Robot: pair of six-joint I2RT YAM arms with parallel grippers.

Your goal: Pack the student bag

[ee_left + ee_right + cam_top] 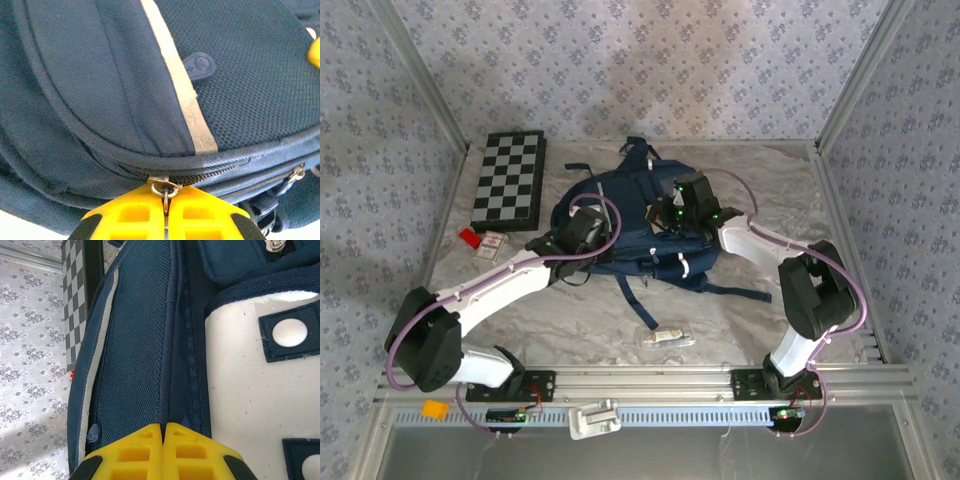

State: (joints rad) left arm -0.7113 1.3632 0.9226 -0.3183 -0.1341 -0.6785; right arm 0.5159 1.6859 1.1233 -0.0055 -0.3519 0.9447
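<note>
Student bag (630,200) lies on crinkled silver table (770,190) between floral-papered walls (620,60).

Navy student bag (640,225) lying flat, table centre.

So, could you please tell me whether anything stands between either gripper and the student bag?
Nothing visible does. The left gripper is shut on the zipper pull of the student bag, and the right gripper is shut on a fabric ridge beside its white panel.
</note>
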